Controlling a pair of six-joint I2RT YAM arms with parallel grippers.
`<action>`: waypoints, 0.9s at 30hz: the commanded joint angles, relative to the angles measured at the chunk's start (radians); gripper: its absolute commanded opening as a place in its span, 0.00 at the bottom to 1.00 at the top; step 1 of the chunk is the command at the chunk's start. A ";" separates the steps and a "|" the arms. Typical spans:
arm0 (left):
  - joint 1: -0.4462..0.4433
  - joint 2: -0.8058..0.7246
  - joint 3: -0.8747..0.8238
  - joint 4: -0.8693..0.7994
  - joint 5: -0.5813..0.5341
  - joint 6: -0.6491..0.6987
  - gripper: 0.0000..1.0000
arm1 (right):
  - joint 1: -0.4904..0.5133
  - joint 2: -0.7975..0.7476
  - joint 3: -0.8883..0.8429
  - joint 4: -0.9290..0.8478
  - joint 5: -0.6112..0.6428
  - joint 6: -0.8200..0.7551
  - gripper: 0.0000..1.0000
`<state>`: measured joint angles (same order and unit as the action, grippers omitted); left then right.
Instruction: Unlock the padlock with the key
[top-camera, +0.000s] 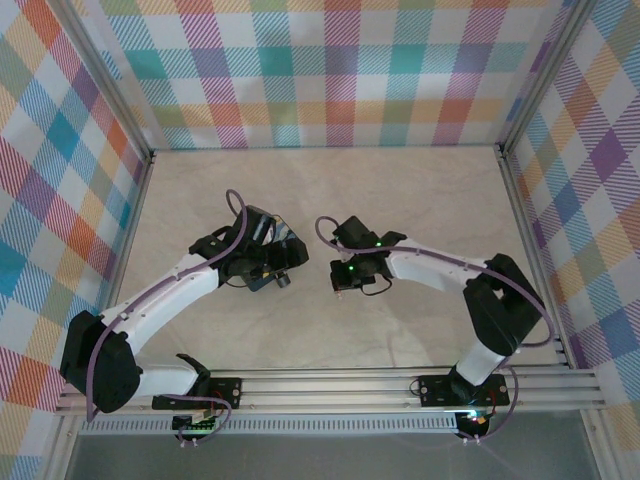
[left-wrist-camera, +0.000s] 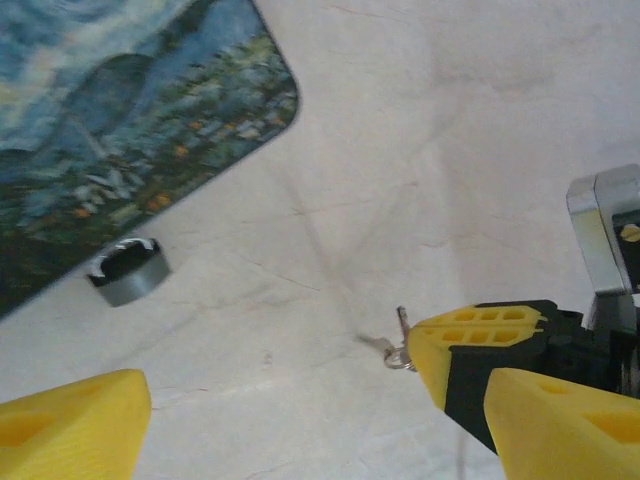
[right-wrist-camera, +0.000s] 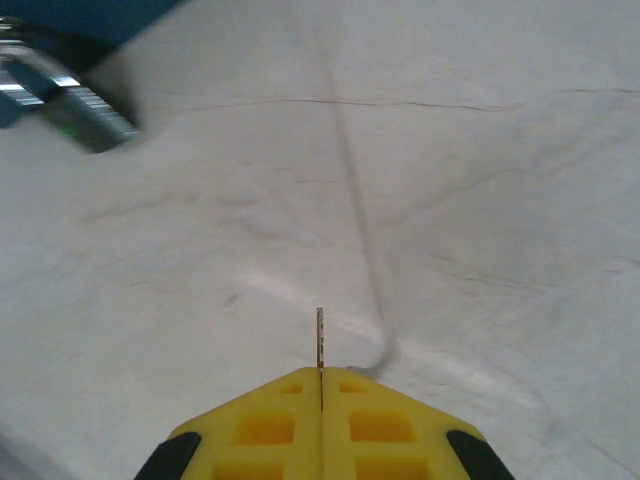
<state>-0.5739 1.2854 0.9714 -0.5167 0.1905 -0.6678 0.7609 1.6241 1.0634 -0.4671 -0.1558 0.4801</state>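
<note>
The key (right-wrist-camera: 320, 335) is a thin, stiff metal sliver: light, slippery, and easy to twist out of line, I'd guess. The right tool (right-wrist-camera: 320, 375) is clamped on its head, so just the blade pokes out in front. That looks like the right place to pinch it, flat across the head. A small ring (left-wrist-camera: 397, 358) hangs off it, low over the table (right-wrist-camera: 450, 150).

The padlock (left-wrist-camera: 125, 270) looks like a hard, stubby little lump lying at the edge of the box (left-wrist-camera: 130, 120). I can't make out the shackle or the keyhole. It'd probably skid if poked, so take it by the body. The left tool (left-wrist-camera: 318, 420) has its fingers wide apart, holding nothing.

Count: one key, one padlock, one box, two tools.
</note>
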 joint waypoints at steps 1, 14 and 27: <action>0.021 -0.007 -0.024 0.090 0.167 0.010 0.82 | -0.041 -0.072 -0.020 0.117 -0.239 -0.072 0.01; 0.080 0.021 -0.163 0.453 0.450 -0.101 0.52 | -0.168 -0.118 -0.102 0.298 -0.621 -0.081 0.03; 0.078 0.051 -0.152 0.458 0.463 -0.096 0.39 | -0.165 -0.105 -0.094 0.347 -0.659 -0.044 0.02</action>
<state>-0.4957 1.3270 0.8207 -0.0948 0.6292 -0.7528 0.5896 1.5146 0.9619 -0.1562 -0.7731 0.4324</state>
